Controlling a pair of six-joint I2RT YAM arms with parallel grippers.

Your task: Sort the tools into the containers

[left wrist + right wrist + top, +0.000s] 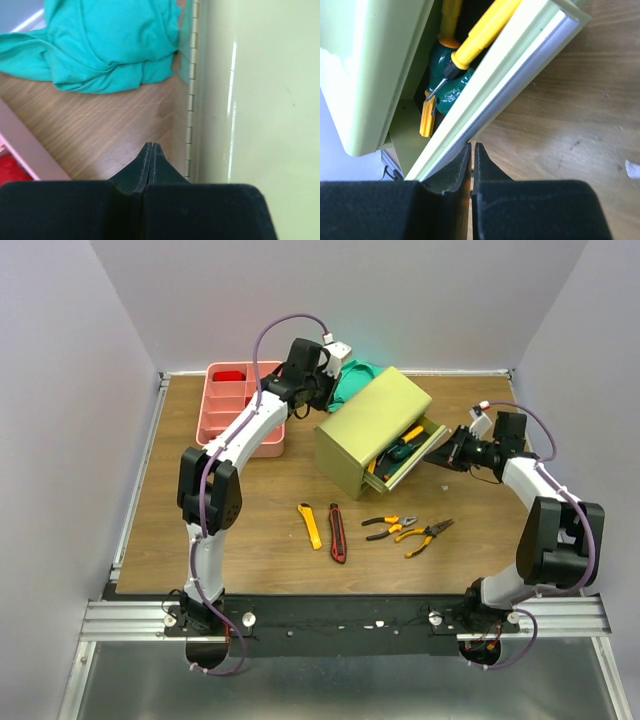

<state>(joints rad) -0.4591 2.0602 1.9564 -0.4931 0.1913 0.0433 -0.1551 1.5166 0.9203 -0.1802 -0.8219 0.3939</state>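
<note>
My left gripper (pixel 150 150) and right gripper (pixel 472 149) both have jaws pressed together, empty. The right one is at the chest's (pixel 372 425) open drawer (pixel 507 70), possibly touching it. The pliers (pixel 390 526) (stiff, weighty steel) lie on the table (pixel 200 540); I'd pinch the grippy handles.

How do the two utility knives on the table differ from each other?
The yellow knife is all yellow; the red-black knife is red with black. The yellow knife lies slanted and looks shorter; the red-black knife lies almost straight, near to far. Both lie loose on the table, beside each other.
</note>
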